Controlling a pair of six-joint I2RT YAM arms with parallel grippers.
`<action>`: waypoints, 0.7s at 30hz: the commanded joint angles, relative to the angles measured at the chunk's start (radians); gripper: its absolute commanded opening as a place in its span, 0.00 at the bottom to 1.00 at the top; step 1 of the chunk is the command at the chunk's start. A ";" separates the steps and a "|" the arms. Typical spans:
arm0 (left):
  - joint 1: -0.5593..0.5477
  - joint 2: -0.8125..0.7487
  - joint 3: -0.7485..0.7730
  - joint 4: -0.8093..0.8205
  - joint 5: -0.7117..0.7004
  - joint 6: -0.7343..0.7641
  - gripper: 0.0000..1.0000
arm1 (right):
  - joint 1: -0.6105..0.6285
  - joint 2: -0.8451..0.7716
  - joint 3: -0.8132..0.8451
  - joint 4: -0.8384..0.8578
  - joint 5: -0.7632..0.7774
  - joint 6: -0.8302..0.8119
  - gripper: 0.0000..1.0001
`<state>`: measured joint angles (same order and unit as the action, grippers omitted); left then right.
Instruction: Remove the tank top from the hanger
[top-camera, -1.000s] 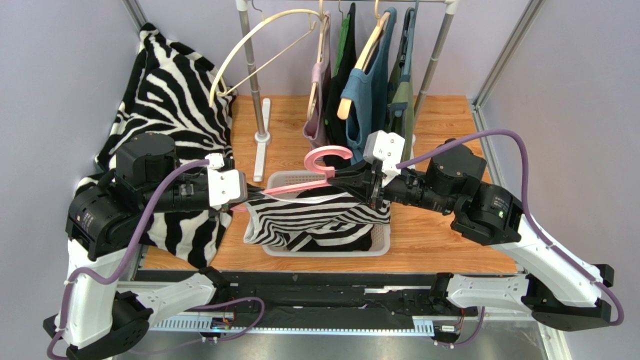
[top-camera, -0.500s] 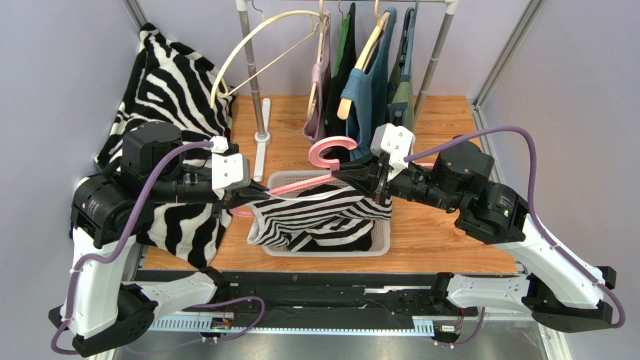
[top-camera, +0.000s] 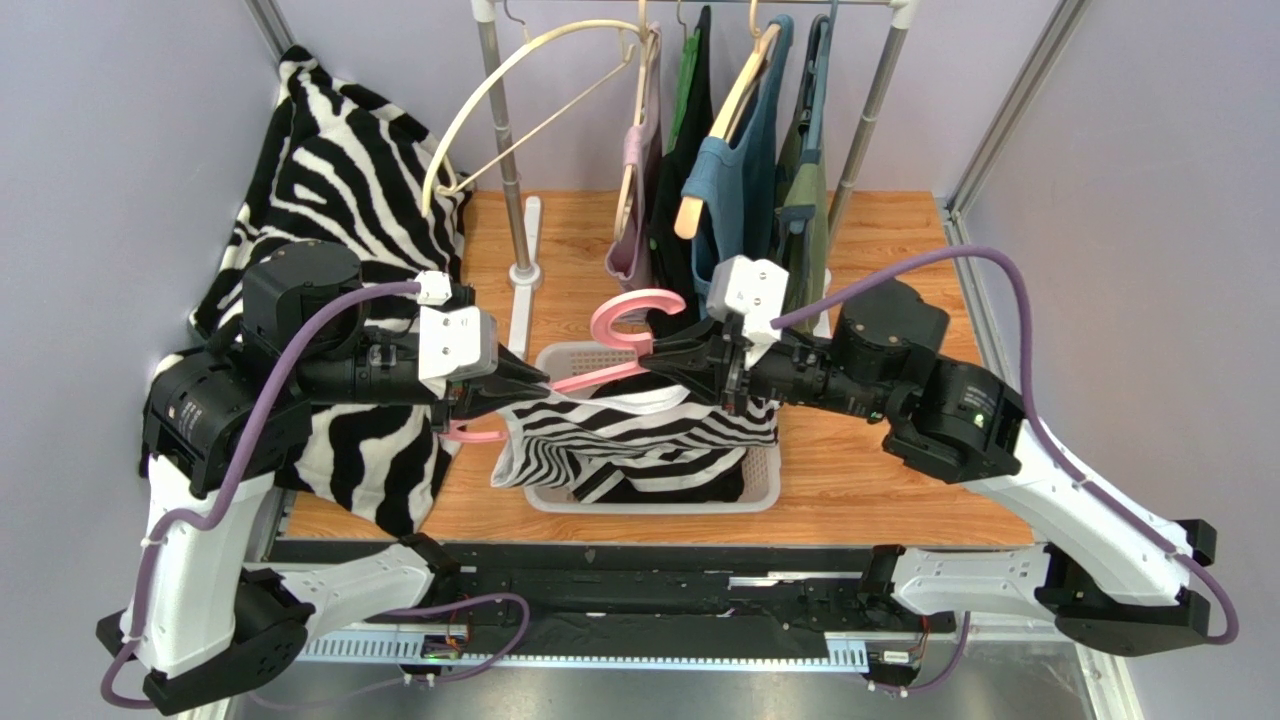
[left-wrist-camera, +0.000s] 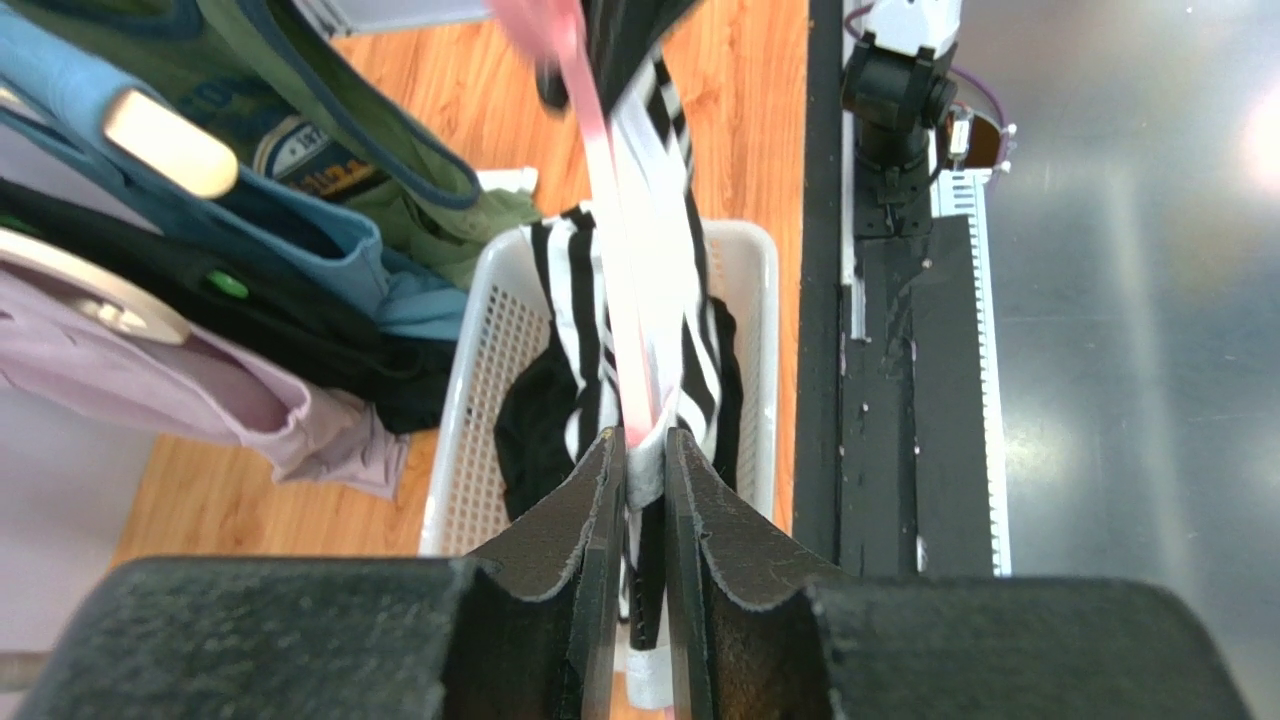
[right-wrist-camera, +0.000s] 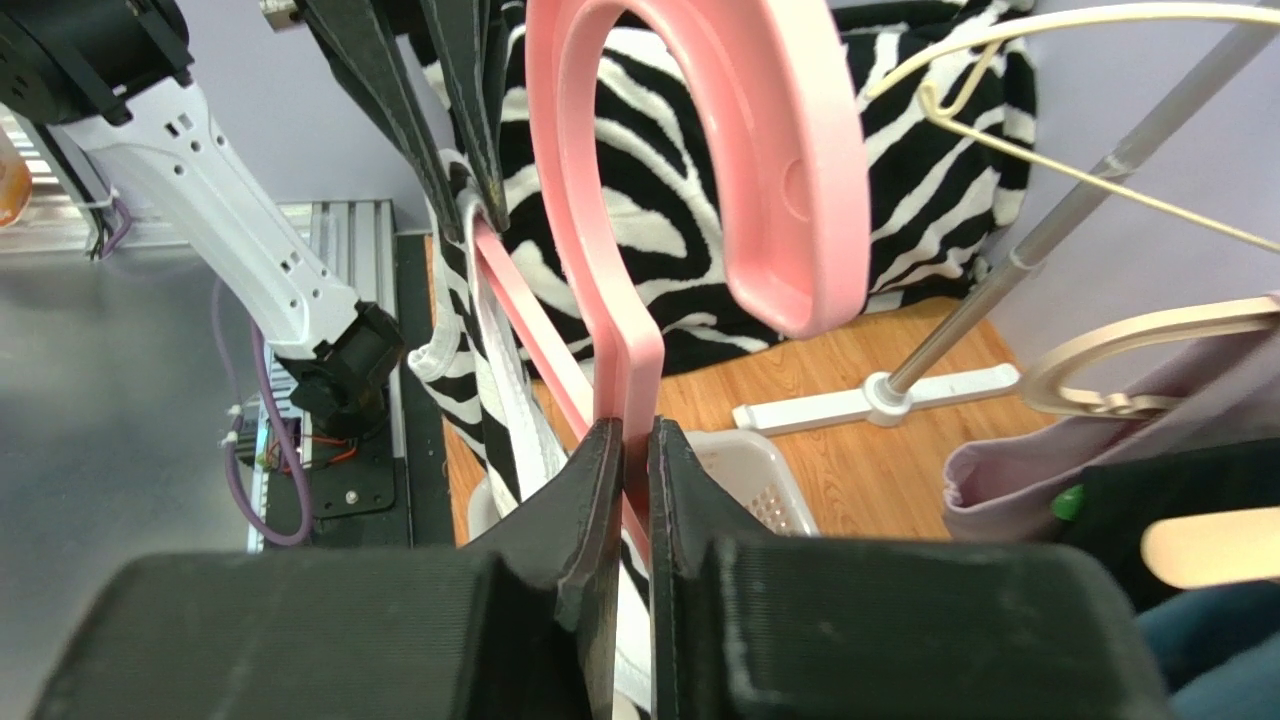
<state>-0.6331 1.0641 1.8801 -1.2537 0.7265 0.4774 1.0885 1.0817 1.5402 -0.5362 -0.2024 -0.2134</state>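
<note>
A zebra-striped tank top (top-camera: 639, 438) hangs on a pink hanger (top-camera: 636, 318) above a white basket (top-camera: 655, 503). My left gripper (top-camera: 519, 387) is part open around the top's white-edged strap at the hanger's left end. In the left wrist view the gripper's part-open fingers are around the strap, with the hanger's arm (left-wrist-camera: 607, 195) and the tank top (left-wrist-camera: 670, 240) running away over the basket (left-wrist-camera: 469, 435). My right gripper (top-camera: 672, 357) is shut on the hanger's neck. In the right wrist view the gripper (right-wrist-camera: 634, 429) sits just below the hanger's hook (right-wrist-camera: 781, 150), and the tank top (right-wrist-camera: 496, 323) hangs to the left.
A clothes rack (top-camera: 519, 195) stands at the back with several hung garments (top-camera: 736, 180) and an empty cream hanger (top-camera: 511, 98). A large zebra-print cloth (top-camera: 346, 195) is draped at the left. Purple walls close in both sides.
The two grippers have come closer together: the left one moved right, the right one moved left with the hanger. The tank top still hangs over the basket.
</note>
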 joint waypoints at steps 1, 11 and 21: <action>-0.007 -0.003 -0.002 0.077 0.045 0.006 0.22 | 0.007 0.009 0.000 0.051 -0.026 0.019 0.00; -0.005 -0.012 -0.019 0.068 0.027 0.021 0.04 | 0.008 0.012 0.008 0.051 -0.029 0.026 0.00; -0.004 -0.085 0.007 -0.019 -0.091 0.076 0.40 | 0.007 -0.022 0.021 0.002 0.037 -0.018 0.00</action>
<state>-0.6350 1.0180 1.8656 -1.2240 0.6930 0.5041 1.0908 1.0992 1.5295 -0.5419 -0.2054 -0.2100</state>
